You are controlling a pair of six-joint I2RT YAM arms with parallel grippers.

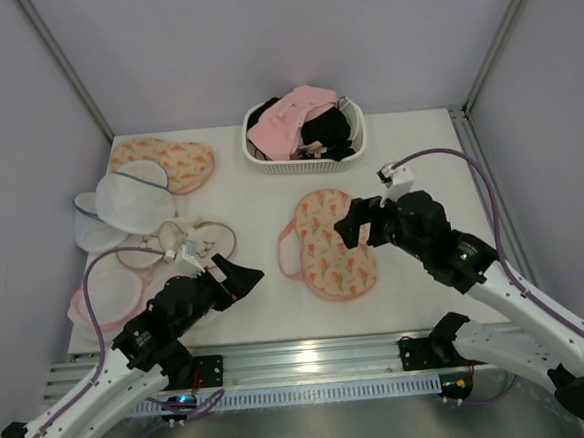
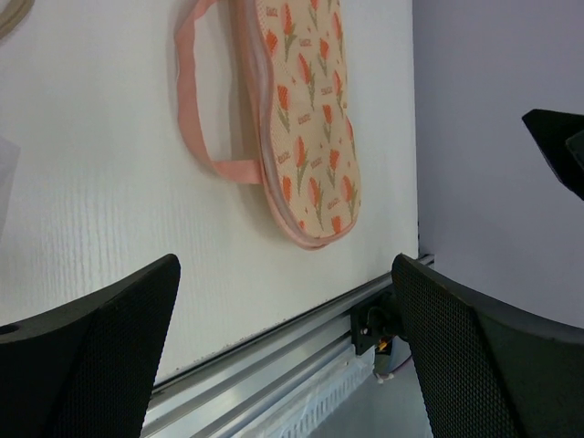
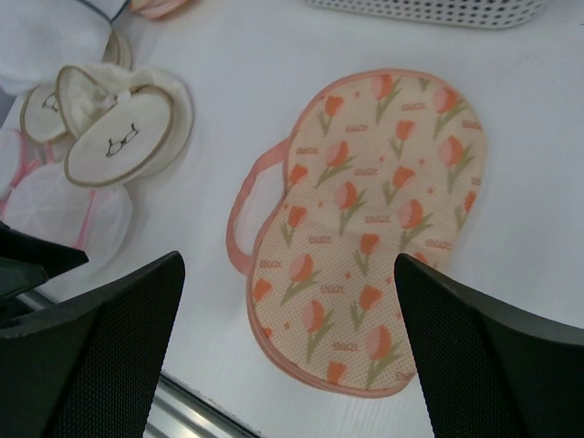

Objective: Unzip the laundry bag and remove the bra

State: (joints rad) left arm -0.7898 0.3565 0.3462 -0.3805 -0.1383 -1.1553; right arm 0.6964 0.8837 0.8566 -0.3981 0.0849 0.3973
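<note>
The peach laundry bag (image 1: 330,246) with orange tulip print lies flat and shut at the table's middle, its pink loop handle (image 1: 286,251) to its left. It also shows in the left wrist view (image 2: 310,119) and the right wrist view (image 3: 374,228). The bra is hidden. My right gripper (image 1: 357,222) (image 3: 290,265) is open and empty, hovering over the bag's right side. My left gripper (image 1: 241,280) (image 2: 285,274) is open and empty, above the table's front edge, left of the bag and apart from it.
A second peach bag (image 1: 163,160) lies at the back left. White mesh bags (image 1: 130,195) and cream round bags (image 1: 188,241) crowd the left side. A white basket (image 1: 306,160) holding pink and black garments stands at the back. A metal rail (image 1: 302,357) runs along the front edge.
</note>
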